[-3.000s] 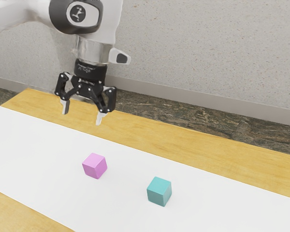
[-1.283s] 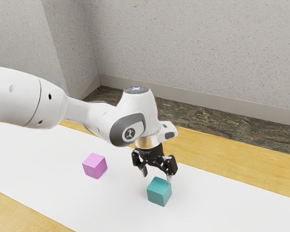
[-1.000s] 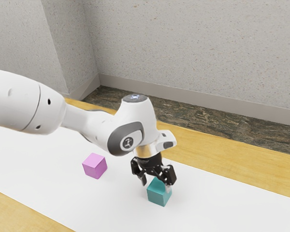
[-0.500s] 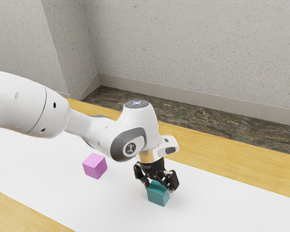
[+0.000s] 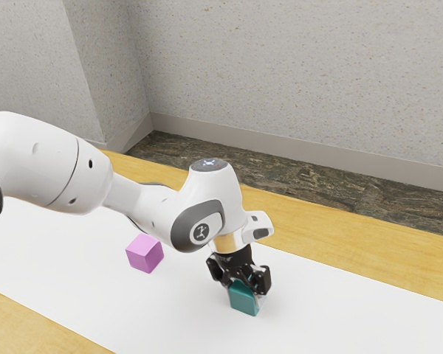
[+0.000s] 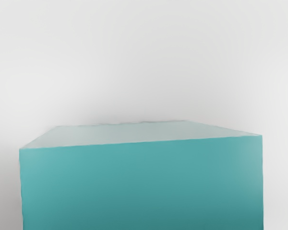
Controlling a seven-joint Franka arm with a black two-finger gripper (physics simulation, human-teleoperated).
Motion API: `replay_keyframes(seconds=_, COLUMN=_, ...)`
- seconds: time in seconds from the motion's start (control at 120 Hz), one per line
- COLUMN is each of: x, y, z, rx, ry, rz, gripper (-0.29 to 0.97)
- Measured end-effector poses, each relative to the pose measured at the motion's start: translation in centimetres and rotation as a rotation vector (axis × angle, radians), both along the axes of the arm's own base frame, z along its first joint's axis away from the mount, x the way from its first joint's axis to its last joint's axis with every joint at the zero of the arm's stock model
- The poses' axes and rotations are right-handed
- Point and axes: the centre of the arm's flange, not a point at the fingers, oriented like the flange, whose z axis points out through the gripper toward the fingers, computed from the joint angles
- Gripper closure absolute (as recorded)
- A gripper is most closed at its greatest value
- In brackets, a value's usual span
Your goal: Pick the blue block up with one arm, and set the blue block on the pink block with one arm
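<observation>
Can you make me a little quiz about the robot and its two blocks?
1. Fill the gap: the blue block and the pink block both rest on a ___ strip.
2. True or false: the blue block sits on top of the pink block.
3. Where is the hand? A. down at the blue block. B. down at the pink block. C. high up, far above both blocks.

Key: 1. white. 2. false, they lie apart. 3. A.
</observation>
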Motion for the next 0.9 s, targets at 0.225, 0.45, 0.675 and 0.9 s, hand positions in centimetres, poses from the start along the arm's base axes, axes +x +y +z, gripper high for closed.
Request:
replay_keyframes(seconds=0.225, x=0.1, y=0.1, z=0.2, rx=0.005, ry=-0.008, rz=0.007, gripper=0.31)
replay_keyframes(seconds=0.45, x=0.3, y=0.4, z=2.1, rx=0.025, ry=-0.045, rz=-0.001, gripper=0.37)
replay_keyframes(seconds=0.675, x=0.6, y=7.4, z=7.9, rx=0.078, ry=-0.122, rz=0.092, gripper=0.38)
replay_keyframes(seconds=0.9, x=-3.6, y=19.9, z=12.9, rx=0.157, ry=-0.128, rz=0.296, gripper=0.38)
